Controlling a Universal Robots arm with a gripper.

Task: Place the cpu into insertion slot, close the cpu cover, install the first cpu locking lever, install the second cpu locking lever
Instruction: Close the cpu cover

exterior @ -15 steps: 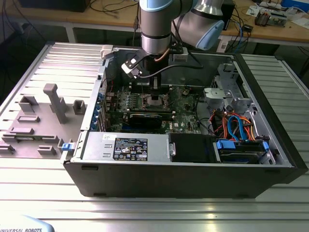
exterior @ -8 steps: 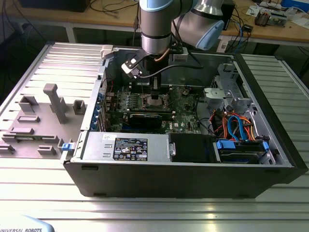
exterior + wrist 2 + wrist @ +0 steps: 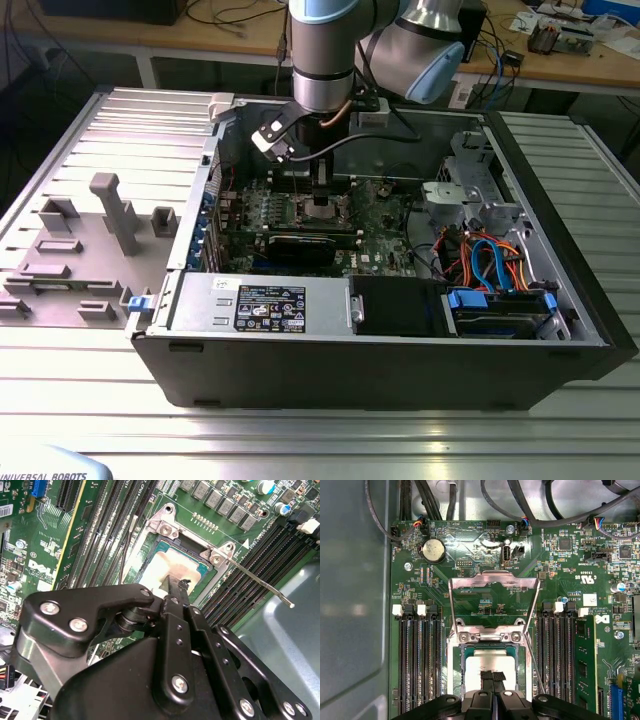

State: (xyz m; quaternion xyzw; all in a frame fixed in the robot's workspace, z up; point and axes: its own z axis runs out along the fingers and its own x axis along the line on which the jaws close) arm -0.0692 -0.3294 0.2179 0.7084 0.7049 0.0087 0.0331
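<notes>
The cpu (image 3: 487,664), a pale silvery square, lies flat in the insertion slot (image 3: 455,665), upper centre of the exterior view; the cpu cover (image 3: 494,578) stands swung open, a locking lever (image 3: 260,582) unlatched

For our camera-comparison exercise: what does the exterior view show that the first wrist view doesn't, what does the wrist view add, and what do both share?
Exterior view: the whole computer case, its power supply, grey fixtures beside it on the exterior view's left, and the arm reaching down. First wrist view: a coin battery, the cpu cover raised open, the cpu lying in the insertion slot. Both: the green motherboard with the hand above it.
</notes>
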